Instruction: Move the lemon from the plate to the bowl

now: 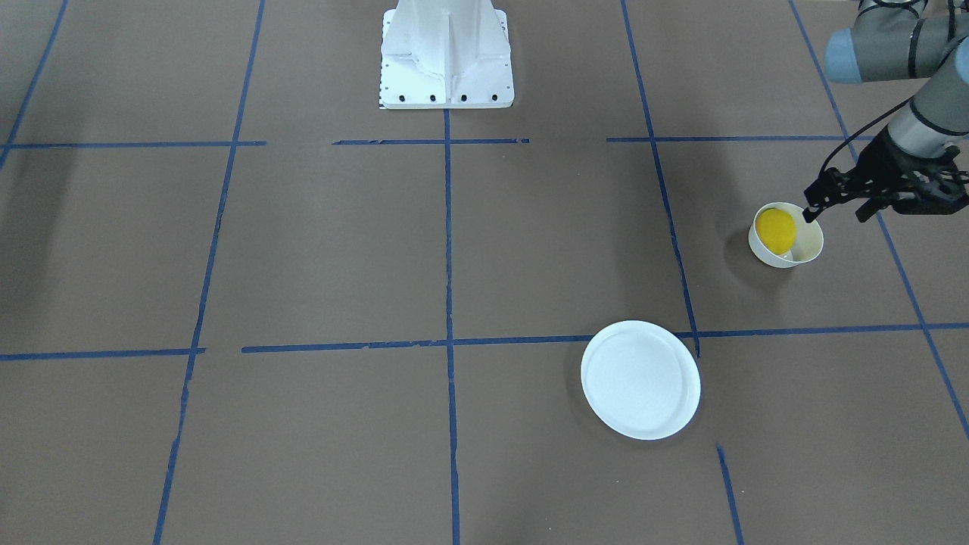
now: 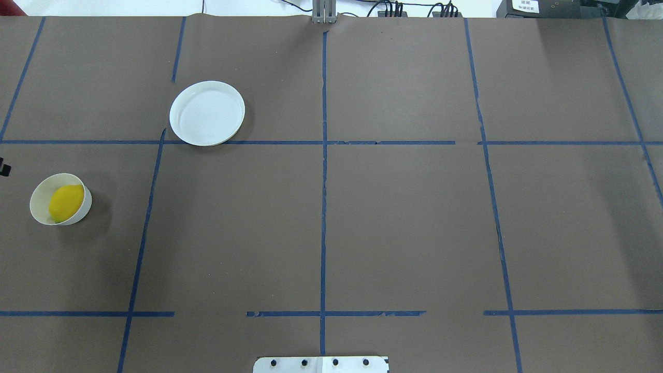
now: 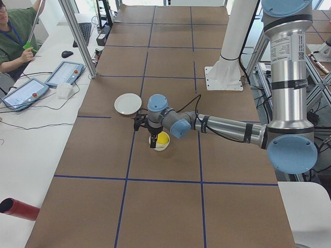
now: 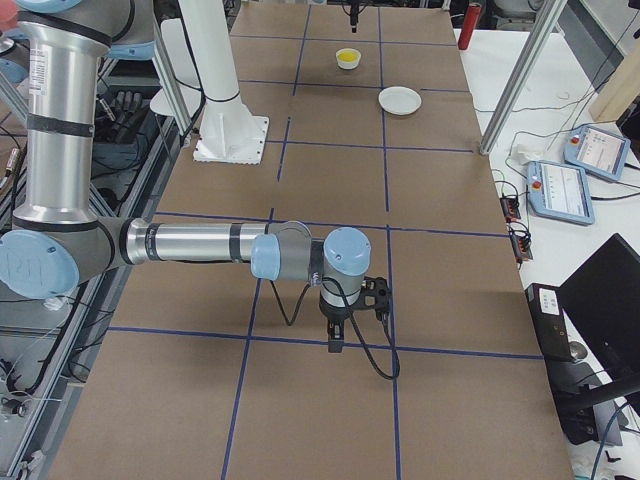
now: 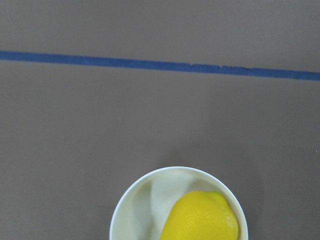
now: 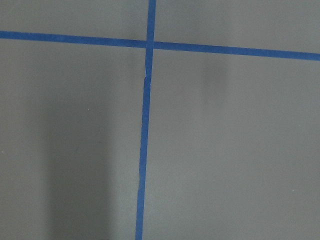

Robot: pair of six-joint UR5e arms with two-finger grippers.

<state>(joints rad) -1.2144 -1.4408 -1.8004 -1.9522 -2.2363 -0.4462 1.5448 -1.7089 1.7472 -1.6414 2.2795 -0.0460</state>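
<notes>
The yellow lemon (image 1: 775, 229) lies inside the small cream-white bowl (image 1: 811, 236), against its wall. Both also show in the overhead view, the lemon (image 2: 66, 202) in the bowl (image 2: 39, 199), and in the left wrist view, the lemon (image 5: 200, 220) in the bowl (image 5: 134, 210). The flat white plate (image 1: 640, 380) is empty and stands apart from the bowl. My left gripper (image 1: 835, 215) is open and empty, well above the bowl. My right gripper (image 4: 335, 342) hangs high over bare table far from these things; it is open.
The white robot base (image 1: 447, 57) stands at the table's robot-side edge. Blue tape lines (image 2: 323, 155) grid the brown table. Tablets (image 3: 64, 73) and a seated person (image 3: 13, 39) are on a side desk; a red cylinder (image 3: 18, 209) lies there too.
</notes>
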